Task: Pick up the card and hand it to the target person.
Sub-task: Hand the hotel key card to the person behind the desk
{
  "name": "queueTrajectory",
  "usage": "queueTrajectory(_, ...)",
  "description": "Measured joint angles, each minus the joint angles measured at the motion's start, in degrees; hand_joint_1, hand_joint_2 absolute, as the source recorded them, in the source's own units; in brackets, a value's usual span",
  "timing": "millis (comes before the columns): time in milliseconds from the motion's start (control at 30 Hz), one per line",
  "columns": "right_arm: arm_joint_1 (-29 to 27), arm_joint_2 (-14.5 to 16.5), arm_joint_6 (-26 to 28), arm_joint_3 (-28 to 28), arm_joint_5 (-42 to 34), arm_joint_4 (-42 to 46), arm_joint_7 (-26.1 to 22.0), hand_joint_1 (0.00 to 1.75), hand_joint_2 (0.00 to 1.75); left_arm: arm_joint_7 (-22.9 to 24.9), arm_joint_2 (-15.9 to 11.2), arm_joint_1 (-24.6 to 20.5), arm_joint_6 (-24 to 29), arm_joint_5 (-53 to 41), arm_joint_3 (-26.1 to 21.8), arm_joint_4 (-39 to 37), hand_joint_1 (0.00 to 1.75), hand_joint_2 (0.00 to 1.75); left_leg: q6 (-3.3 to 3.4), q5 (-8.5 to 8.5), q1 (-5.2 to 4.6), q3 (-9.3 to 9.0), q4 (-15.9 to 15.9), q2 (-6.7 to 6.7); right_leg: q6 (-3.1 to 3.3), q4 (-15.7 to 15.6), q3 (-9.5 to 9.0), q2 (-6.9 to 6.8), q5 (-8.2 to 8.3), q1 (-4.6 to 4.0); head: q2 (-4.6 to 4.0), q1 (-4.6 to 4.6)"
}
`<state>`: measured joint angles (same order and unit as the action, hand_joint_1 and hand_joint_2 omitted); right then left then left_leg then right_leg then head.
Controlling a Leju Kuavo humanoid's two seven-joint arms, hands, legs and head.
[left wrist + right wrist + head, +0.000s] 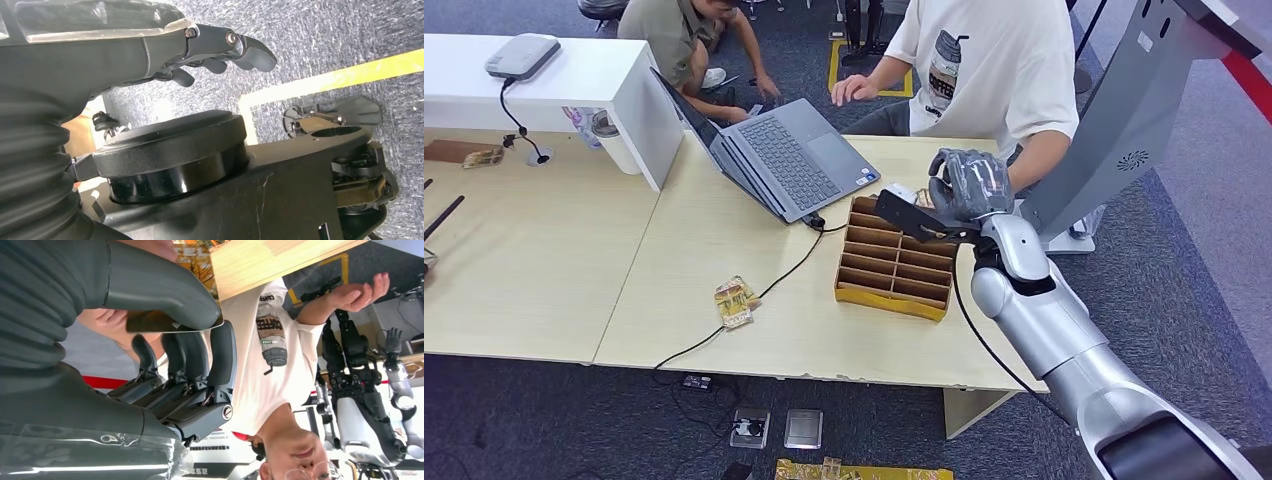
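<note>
Card [172,321] pinched in right hand [969,183]

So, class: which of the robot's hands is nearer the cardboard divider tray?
Right. The right hand is raised over the tray and pinches the card; the left hand hangs above the floor.

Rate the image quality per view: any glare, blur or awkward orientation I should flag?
Head view: even light, sharp, soft shadows; right hand over the divider box reads clearly. Left wrist view: left hand in shade, floor grainy, yellow tape bright. Right wrist view: upside down, right hand close and large, card dim under the thumb, white shirt bright.
</note>
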<state>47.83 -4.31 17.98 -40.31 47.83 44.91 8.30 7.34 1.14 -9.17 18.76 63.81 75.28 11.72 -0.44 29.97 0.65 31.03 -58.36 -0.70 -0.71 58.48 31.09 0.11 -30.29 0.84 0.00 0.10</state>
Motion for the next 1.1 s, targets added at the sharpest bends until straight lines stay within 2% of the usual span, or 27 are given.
queueTrajectory(67,0.0,0.1,0.1,0.0,0.0,0.0,-0.4,0.14,1.75,0.1,0.0,0.0,0.0,0.0,0.0,0.0,0.0,1.75,0.0,0.0,0.0,0.01,0.0,0.0,0.0,0.0,0.0,0.0,0.0,0.0,0.0,0.0)
queueTrajectory(100,0.0,0.1,0.2,0.0,0.0,-0.1,-0.6,0.0,1.75,0.2,0.0,0.0,0.0,0.0,0.0,0.0,0.0,1.75,0.0,0.0,0.0,0.01,0.0,0.0,0.0,0.0,0.0,0.0,0.0,0.0,0.0,-0.01)
queueTrajectory(500,0.0,1.5,2.7,0.0,1.6,-1.8,-1.7,0.0,1.75,0.4,0.0,0.0,0.4,0.0,0.0,0.0,0.0,1.75,0.0,0.0,0.0,0.02,0.0,0.0,0.0,0.0,0.0,-0.01,0.0,0.0,0.0,-0.01)
queueTrajectory(1100,-3.4,1.9,0.4,0.0,1.1,-1.8,-0.8,0.0,1.75,0.8,0.0,0.6,0.4,-0.2,0.0,0.0,0.0,1.75,0.0,0.0,0.0,0.01,0.0,0.0,0.0,0.0,0.0,0.0,0.0,0.0,0.0,-0.01)
